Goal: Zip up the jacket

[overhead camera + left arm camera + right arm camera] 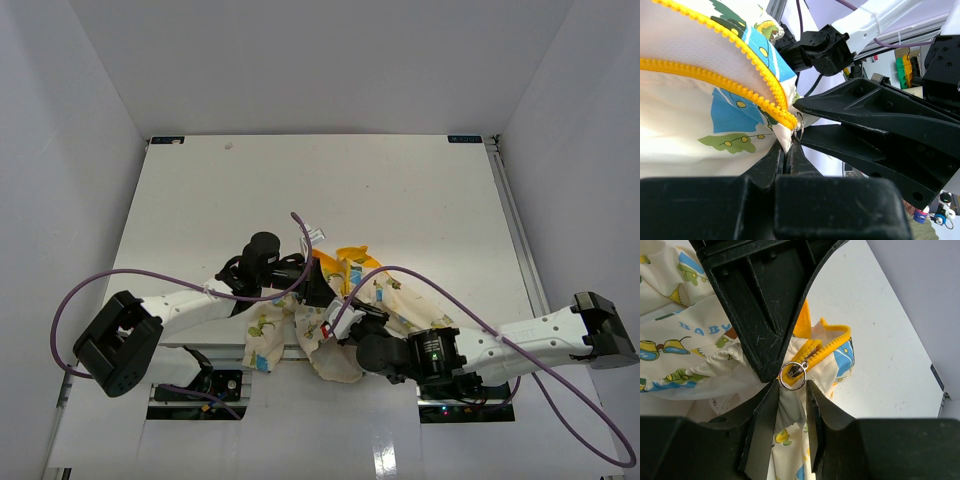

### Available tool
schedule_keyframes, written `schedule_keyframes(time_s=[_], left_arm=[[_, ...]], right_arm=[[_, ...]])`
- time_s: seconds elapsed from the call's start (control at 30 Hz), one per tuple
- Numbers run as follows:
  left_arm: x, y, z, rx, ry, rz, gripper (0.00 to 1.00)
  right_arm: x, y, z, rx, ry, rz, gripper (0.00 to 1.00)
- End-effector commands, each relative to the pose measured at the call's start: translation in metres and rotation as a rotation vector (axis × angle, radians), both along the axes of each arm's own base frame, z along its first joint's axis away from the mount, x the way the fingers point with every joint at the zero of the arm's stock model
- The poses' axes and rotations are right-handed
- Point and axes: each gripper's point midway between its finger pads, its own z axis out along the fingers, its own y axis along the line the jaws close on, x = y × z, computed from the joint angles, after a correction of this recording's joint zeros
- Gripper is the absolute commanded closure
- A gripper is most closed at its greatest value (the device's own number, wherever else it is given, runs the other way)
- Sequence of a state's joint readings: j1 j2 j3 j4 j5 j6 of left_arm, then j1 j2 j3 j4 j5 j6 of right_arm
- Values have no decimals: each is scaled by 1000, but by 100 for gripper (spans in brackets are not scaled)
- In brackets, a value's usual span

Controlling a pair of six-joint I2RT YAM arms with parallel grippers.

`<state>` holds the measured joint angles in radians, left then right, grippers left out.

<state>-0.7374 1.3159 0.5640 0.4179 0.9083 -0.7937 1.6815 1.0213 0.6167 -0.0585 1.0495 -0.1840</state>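
The jacket (300,335) lies crumpled at the near middle of the table, cream with cartoon prints and yellow trim. My left gripper (316,288) is shut on the jacket's hem at the bottom end of the yellow zipper (740,85), as the left wrist view (788,152) shows. My right gripper (342,318) faces it from the right. In the right wrist view its jaws (790,386) stand a little apart, with the silver ring pull (792,376) just beyond the tips and cream fabric behind the gap. The ring pull also shows in the left wrist view (798,127).
The white table (400,190) stretches behind the jacket, with white walls on three sides. Purple cables (90,290) loop off both arms. The yellow hood lining (352,258) sticks out at the jacket's far side.
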Motion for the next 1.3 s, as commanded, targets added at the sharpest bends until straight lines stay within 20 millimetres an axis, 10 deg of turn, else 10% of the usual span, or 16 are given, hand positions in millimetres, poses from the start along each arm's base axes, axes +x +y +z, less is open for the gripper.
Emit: schedule_keyframes(time_s=[0.0,1.27], left_arm=[[-10,1,5,-15,-7,-46,100],[-9,1,4,-11,-13,-40,100]], right_arm=[[2,16,26,154,31,-3,68],[-16,32,56,256,126,169,54]])
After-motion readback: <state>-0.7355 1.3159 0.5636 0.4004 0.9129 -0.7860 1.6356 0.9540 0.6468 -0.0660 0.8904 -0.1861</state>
